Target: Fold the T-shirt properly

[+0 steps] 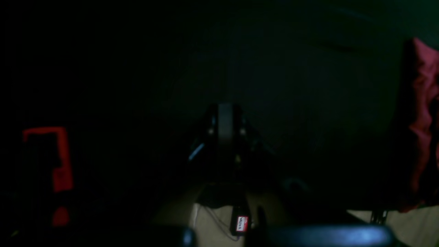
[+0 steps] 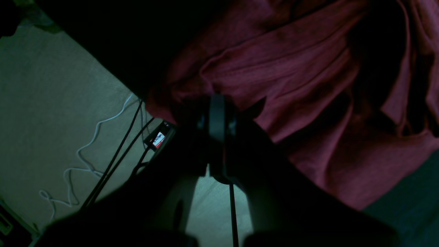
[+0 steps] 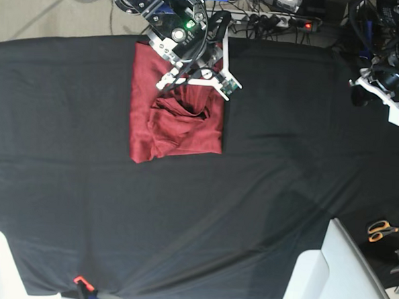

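Brick-red T-shirt, folded oblong on black-draped bench.
Long axis front-to-back; right end effector clenched at its rear edge, left end effector clenched, apart.

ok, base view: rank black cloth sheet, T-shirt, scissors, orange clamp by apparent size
1. black cloth sheet, covers most of the frame
2. T-shirt, folded into a rough rectangle
3. scissors, at the right edge
4. orange clamp, at the sheet's bottom edge; both are small, so this ranking is unsure
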`<action>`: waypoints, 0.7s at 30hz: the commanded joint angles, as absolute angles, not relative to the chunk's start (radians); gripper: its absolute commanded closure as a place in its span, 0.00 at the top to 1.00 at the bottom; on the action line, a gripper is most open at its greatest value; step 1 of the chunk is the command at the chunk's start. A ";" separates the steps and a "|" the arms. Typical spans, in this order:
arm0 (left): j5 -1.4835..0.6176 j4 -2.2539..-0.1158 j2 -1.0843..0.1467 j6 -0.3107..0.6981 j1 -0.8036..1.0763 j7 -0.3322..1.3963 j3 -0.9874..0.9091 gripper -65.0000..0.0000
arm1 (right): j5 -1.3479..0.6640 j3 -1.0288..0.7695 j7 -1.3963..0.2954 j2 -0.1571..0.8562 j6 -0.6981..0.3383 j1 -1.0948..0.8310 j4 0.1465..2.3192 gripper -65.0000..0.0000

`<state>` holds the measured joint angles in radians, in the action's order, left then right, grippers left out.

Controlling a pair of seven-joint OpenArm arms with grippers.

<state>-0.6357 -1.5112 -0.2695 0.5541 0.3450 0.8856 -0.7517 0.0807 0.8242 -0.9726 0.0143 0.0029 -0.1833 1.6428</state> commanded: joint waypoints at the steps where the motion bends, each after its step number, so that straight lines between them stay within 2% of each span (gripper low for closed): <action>1: -0.651 -1.526 -0.289 0.559 0.343 0.872 -0.760 0.00 | 0.093 0.831 -0.960 -0.031 0.028 -0.173 1.673 0.00; 9: -0.653 -1.524 -0.320 0.559 0.354 0.872 -0.762 0.00 | 0.097 0.593 -1.063 -0.012 0.130 -0.182 1.880 0.00; 14: -0.653 -1.524 -0.318 0.559 0.355 0.872 -0.762 0.00 | 0.096 0.395 -1.027 -0.012 0.127 -0.142 1.794 0.00; 21: -0.653 -1.524 -0.317 0.559 0.355 0.872 -0.760 0.00 | 0.094 0.357 -0.983 -0.012 0.127 -0.101 1.666 0.00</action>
